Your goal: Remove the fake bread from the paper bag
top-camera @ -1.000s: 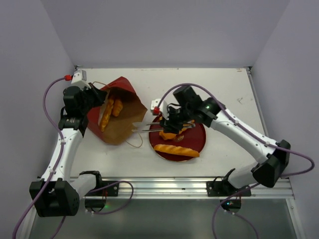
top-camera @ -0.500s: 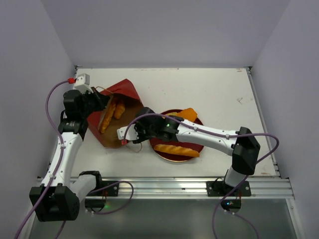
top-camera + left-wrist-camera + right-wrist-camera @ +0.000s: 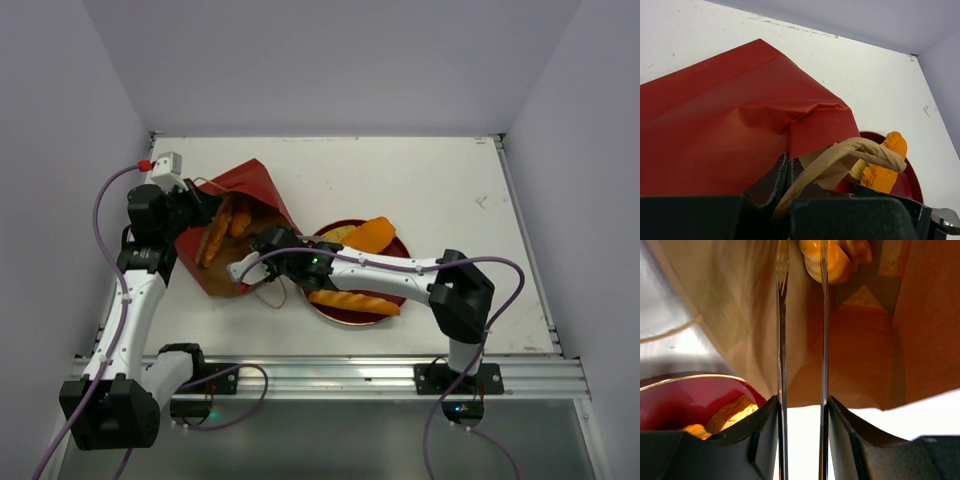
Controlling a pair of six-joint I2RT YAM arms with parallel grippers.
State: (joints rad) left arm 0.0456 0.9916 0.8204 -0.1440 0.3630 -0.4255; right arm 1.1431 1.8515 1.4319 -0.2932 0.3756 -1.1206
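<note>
The paper bag (image 3: 250, 190) lies on its side, red outside (image 3: 730, 115), brown inside (image 3: 865, 340), mouth toward the plate. My left gripper (image 3: 196, 208) is shut on its upper rim (image 3: 786, 167), beside a cord handle (image 3: 860, 150). Two orange pieces of fake bread (image 3: 213, 236) rest inside the bag. My right gripper (image 3: 248, 252) reaches into the mouth with long thin fingers (image 3: 781, 315); it is open (image 3: 802, 270) with nothing between them, just short of an orange piece (image 3: 832, 262). A long loaf (image 3: 353, 300) and an orange piece (image 3: 368, 234) lie on the plate.
The round red plate (image 3: 398, 272) sits right of the bag, its rim also in the wrist views (image 3: 685, 395) (image 3: 912, 177). A second cord handle (image 3: 270, 290) trails on the white table (image 3: 440, 180). Walls close in on three sides.
My right arm has swung left from above the plate, and its fingers now reach into the bag's mouth. An orange piece now lies on the plate's far side. The left arm barely moved.
</note>
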